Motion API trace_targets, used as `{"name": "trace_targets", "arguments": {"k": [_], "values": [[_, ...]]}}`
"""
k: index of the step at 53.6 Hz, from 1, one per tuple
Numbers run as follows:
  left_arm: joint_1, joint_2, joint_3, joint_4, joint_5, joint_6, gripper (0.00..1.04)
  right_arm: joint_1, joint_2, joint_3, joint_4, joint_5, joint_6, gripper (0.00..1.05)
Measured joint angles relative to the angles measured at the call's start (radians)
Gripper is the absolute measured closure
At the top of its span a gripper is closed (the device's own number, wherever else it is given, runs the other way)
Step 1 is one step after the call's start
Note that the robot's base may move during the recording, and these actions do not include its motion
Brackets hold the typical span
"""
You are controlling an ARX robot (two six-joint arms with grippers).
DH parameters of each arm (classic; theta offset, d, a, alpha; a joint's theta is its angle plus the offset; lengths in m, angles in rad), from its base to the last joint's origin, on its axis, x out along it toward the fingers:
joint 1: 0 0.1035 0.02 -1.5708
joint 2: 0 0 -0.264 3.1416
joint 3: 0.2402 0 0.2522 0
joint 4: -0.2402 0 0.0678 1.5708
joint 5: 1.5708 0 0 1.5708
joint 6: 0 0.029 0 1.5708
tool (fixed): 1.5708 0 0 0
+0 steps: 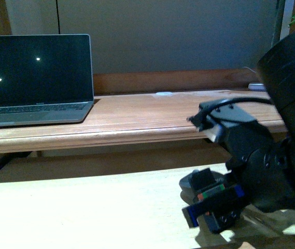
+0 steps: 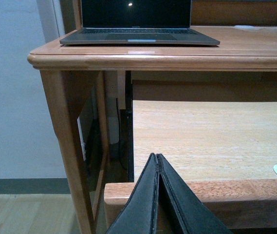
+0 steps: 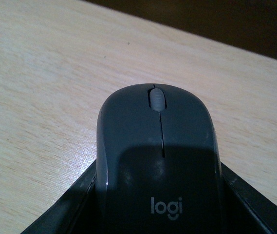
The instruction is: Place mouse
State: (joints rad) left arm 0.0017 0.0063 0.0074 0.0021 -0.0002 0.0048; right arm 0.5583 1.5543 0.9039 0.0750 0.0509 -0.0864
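The right pincer (image 3: 158,204) is pinching the mouse (image 3: 157,161) by its two long sides at the logo end, so the mouse's long axis is running straight out from the wrist with the scroll wheel pointing away. The mouse is sitting low over the pale lower worktop (image 3: 41,73), seemingly on or just above it. The left pincer (image 2: 156,168) is pressed together and holding nothing, well off by the worktop's left edge, so the set-down is falling to the right arm
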Motion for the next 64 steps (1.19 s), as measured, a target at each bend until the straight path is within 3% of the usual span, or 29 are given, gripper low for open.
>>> {"name": "trace_targets", "arguments": {"k": [9, 18, 47, 52, 64], "values": [[0.000, 0.000, 0.000, 0.000, 0.000, 0.000, 1.02, 0.003, -0.130, 0.084, -0.046, -0.069, 0.070, 0.50], [0.000, 0.000, 0.000, 0.000, 0.000, 0.000, 1.02, 0.031, -0.042, 0.320, -0.085, -0.037, 0.109, 0.50], [0.000, 0.000, 0.000, 0.000, 0.000, -0.002, 0.27, 0.108, 0.589, 1.122, -0.307, 0.202, 0.150, 0.50], [0.000, 0.000, 0.000, 0.000, 0.000, -0.002, 0.07, 0.107, 0.699, 1.267, -0.376, 0.266, 0.150, 0.50], [0.000, 0.000, 0.000, 0.000, 0.000, -0.002, 0.08, 0.104, 0.800, 1.382, -0.428, 0.323, 0.149, 0.50]]}}
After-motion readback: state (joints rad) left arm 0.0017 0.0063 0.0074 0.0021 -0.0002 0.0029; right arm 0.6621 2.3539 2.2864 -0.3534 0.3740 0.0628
